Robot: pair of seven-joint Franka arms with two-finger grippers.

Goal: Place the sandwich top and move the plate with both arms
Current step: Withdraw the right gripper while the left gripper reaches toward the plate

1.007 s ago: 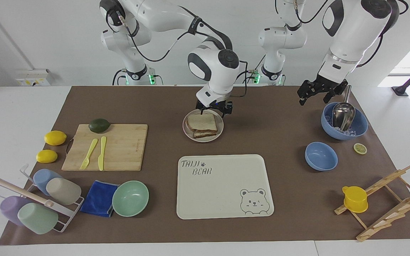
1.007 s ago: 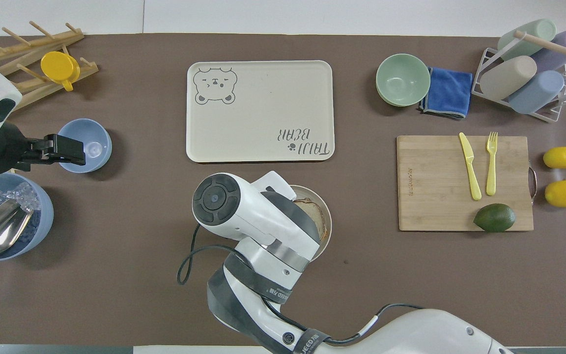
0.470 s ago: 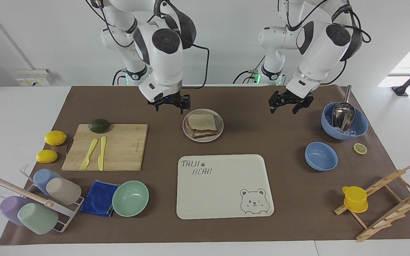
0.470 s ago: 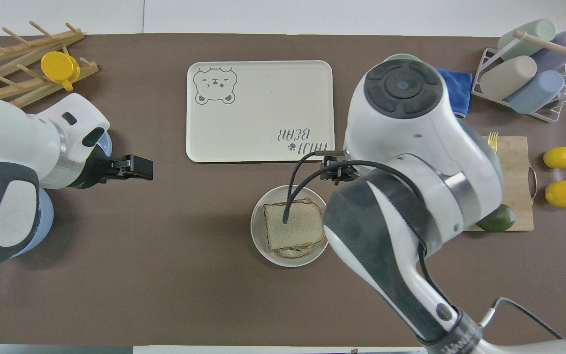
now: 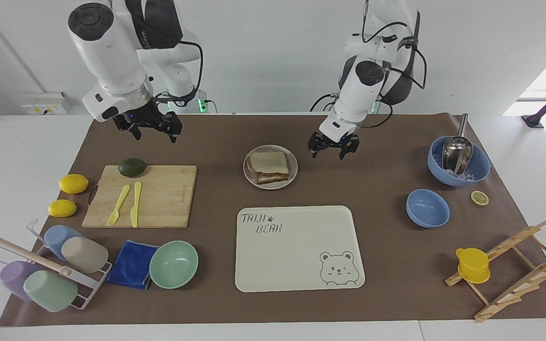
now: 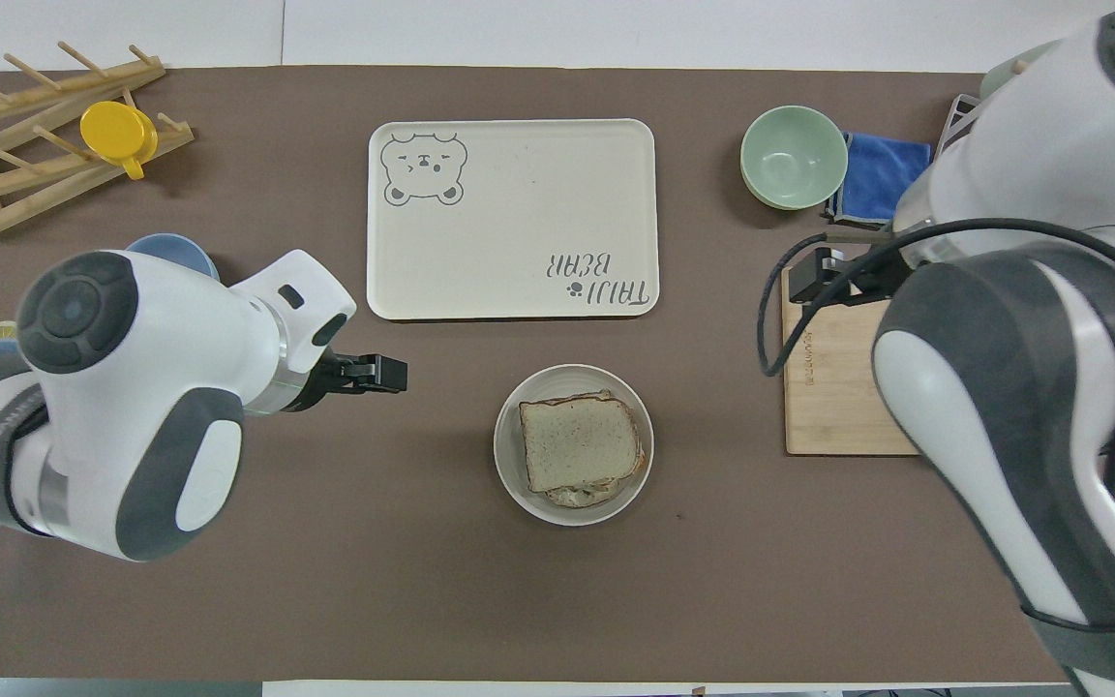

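Step in hand: we judge the sandwich top [image 5: 268,162] placed; it lies on the stacked sandwich on the plate [image 5: 293,176]. Moving the plate with both arms remains.
Plate: mid-bench, at 12 o'clock from the bear tray [image 5: 296,274] in the facing view, nearer the robots.
Left claw [image 5: 333,148]: empty, fingers spread, low, just beside the plate at its 3 o'clock in the facing view.
Right claw [image 5: 152,127]: empty, fingers spread, raised over the bench at 12 o'clock from the cutting board [image 5: 159,208].
Next move: we judge each claw must come to its own edge of the plate rim and lift level.
Surface: brown mat over a white bench.
Room: plain white wall.
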